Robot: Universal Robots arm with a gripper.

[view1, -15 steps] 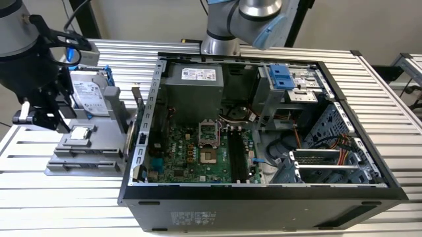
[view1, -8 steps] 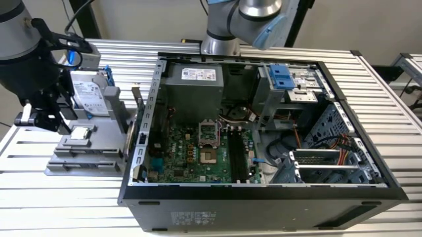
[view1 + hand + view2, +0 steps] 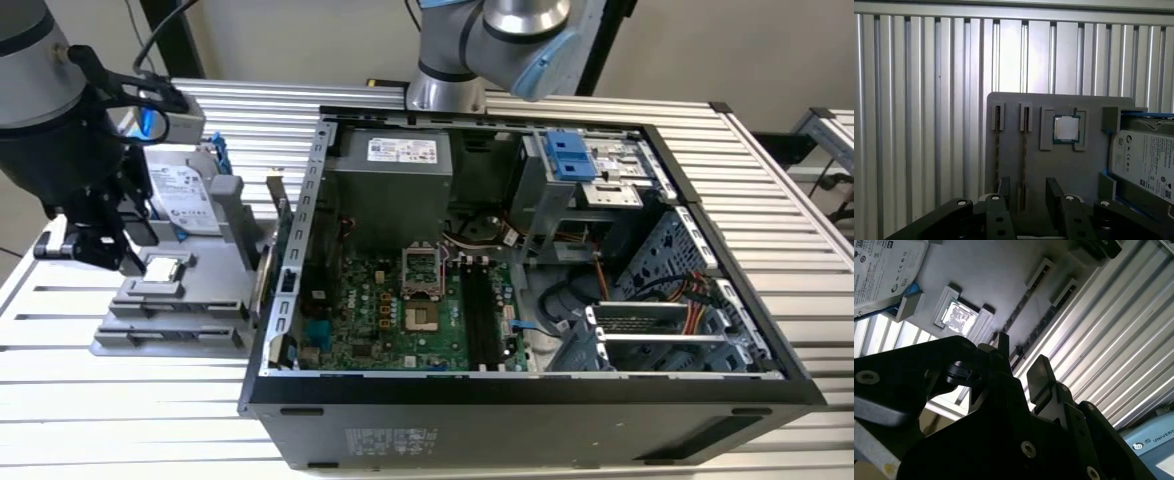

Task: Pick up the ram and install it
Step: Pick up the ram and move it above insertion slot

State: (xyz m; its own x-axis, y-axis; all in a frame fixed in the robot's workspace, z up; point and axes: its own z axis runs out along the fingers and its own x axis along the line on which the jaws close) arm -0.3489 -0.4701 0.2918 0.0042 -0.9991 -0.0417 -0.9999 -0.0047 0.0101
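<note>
Gripper [image 3: 1029,192], fingers apart, hovers above thin dark ram stick [image 3: 1024,145] in grey slotted holder [image 3: 1079,170]; pick approach; needs square straddle.

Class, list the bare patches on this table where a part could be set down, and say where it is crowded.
Bare: slatted table in front of the grey holder; also table at the exterior view's right of the computer case. Crowded: the holder, under the gripper.
</note>
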